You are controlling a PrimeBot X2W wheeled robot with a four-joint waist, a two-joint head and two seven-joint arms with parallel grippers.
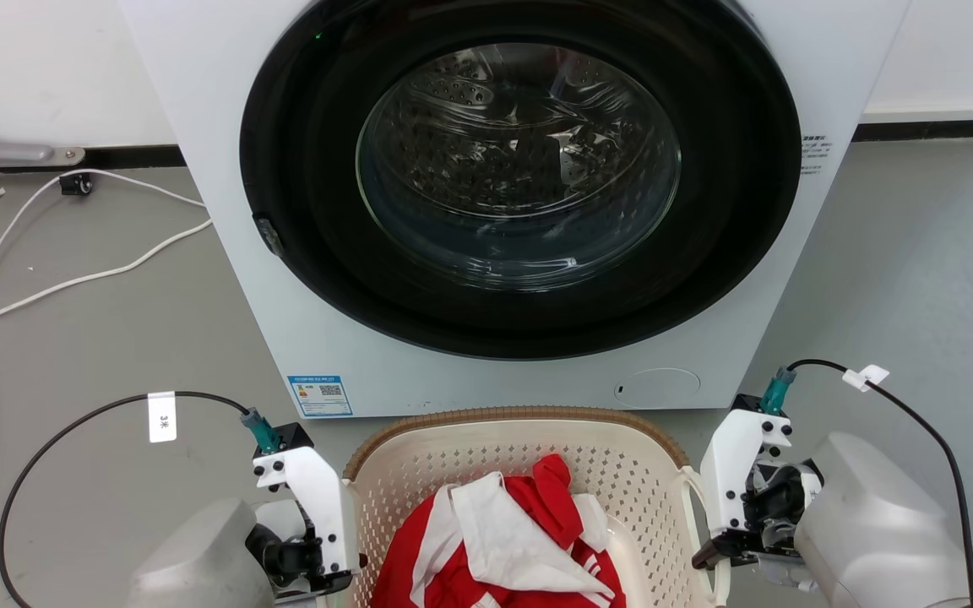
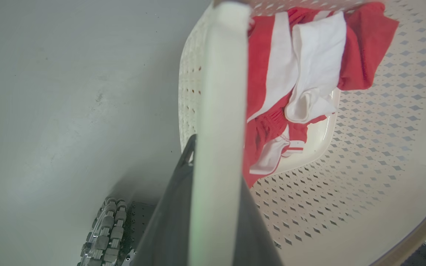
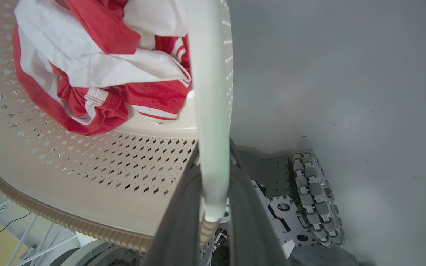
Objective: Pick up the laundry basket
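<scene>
laundry basket (image 1: 520, 415) sits just in front of the washing machine (image 1: 520, 169), between both arms, with red-and-white clothes (image 1: 503, 540) inside. One gripper per side handle should hold the load level for the lift. Left gripper (image 2: 216, 162) is clamped across the left handle (image 2: 222, 92), right gripper (image 3: 214, 147) across the right handle (image 3: 211, 74). Head view gives the layout against the washer. Wrist views give finger contact, plus a base wheel (image 3: 318, 199). Can't tell if it's off the floor.

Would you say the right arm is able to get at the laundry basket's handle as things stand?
Likely yes: the right tool grips the white handle of the laundry basket, nothing in between.
</scene>
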